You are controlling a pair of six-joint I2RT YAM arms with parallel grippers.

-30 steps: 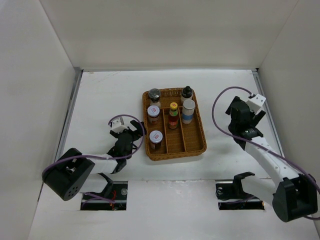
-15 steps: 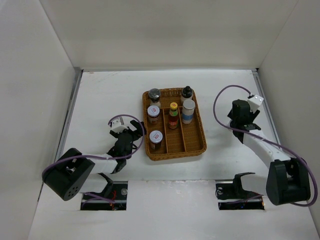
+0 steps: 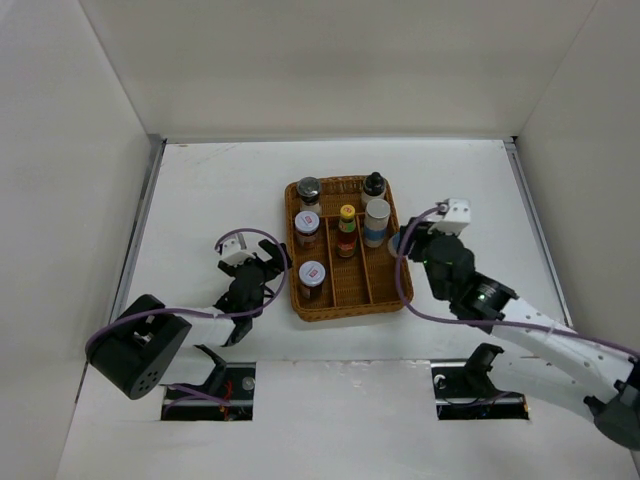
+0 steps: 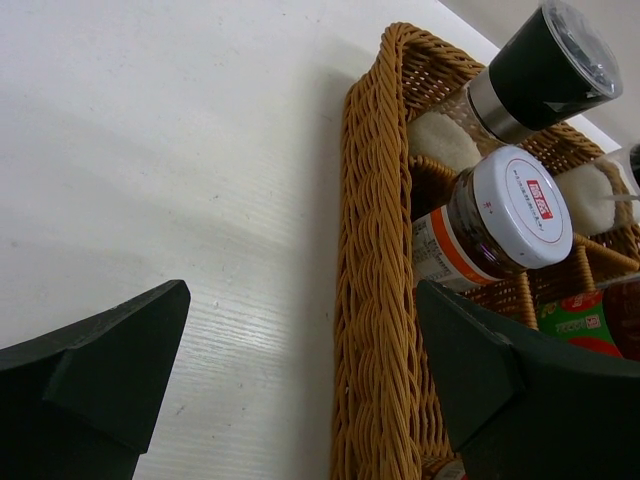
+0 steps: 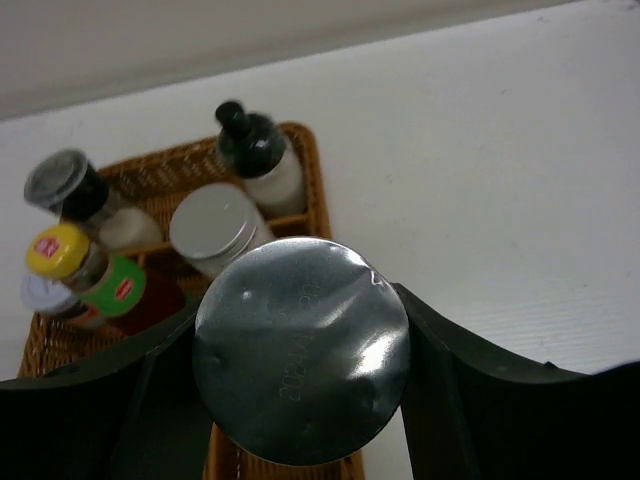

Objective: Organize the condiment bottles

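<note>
We count six bottles (image 3: 346,232) in wicker tray (image 3: 402,292), frame centre. Silver-capped bottle (image 5: 300,345) clamped in right gripper (image 3: 401,243) beside tray's right rim, unplaced. Left gripper (image 4: 300,300) wide, empty.

Wicker tray (image 3: 350,311) on a white table (image 3: 220,190).
The tray, brown and split into compartments, sits near the table's centre, its long sides running 12 to 6 o'clock; plain white walls (image 3: 330,70) stand at 9, 12 and 3 o'clock.
</note>
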